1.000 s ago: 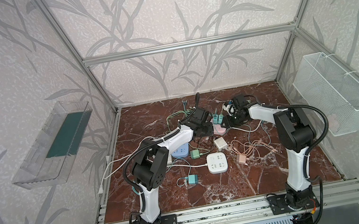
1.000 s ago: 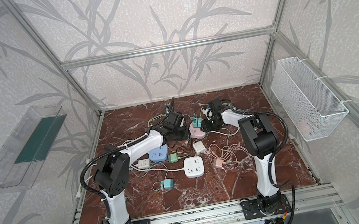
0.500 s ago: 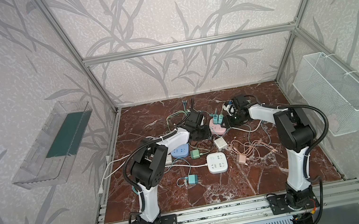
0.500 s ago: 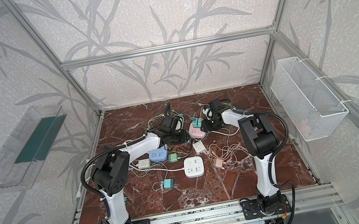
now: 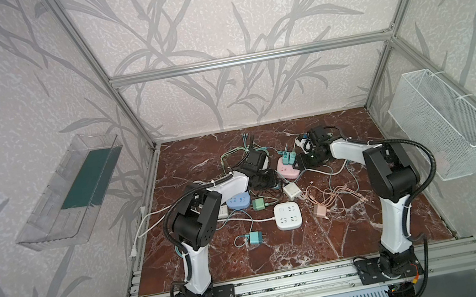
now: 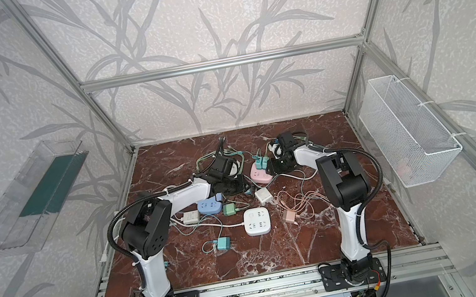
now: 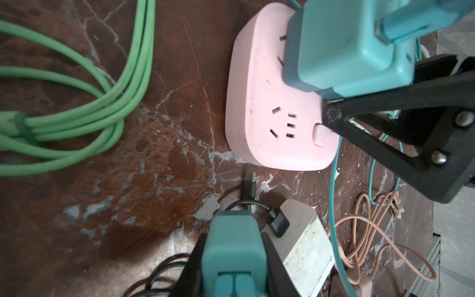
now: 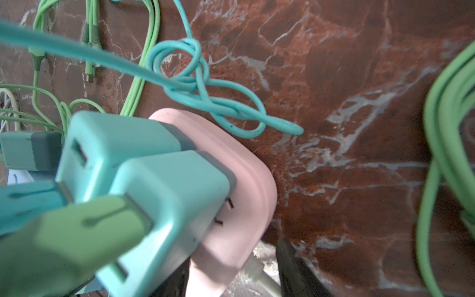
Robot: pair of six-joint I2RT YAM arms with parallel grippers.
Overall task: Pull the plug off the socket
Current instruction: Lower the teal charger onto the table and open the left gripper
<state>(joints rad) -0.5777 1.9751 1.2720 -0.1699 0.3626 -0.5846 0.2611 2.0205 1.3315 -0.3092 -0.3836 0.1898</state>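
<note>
The left gripper [image 5: 264, 180] is clamped tight on a teal plug [image 7: 232, 239]. The plug sits between its black fingers [image 7: 191, 259] with the cable end toward the wrist camera. It is clear of the pink socket [image 7: 277, 123] but near it, with a strip of bare marble showing between the two and a white adapter [image 7: 305, 246] just beside the fingers. The right gripper [image 5: 308, 161] comes in from the other side, its jaws part-way apart around the socket's switch end. One finger presses at the edge by the button, so it appears to have hold of the socket itself. Two more teal plugs [image 5: 288, 157] stand upright side by side in the pink socket's far end, with cables running out of their tops. All this sits toward the back of a red-brown marble tabletop [image 5: 281, 254]. The tabletop is strewn with green cables [image 7: 77, 102], a blue socket [image 5: 238, 201], a white square socket [image 5: 288, 215], a loose teal adapter [image 5: 255, 237] and a pinkish charger [image 5: 319, 210] with its coiled lead. Around it stands an aluminium frame [image 5: 247, 58], and the walls are papered in a grey leaf pattern. A clear plastic tray [image 5: 72, 191] hangs on the left wall and a white wire basket [image 5: 447, 125] on the right.
</note>
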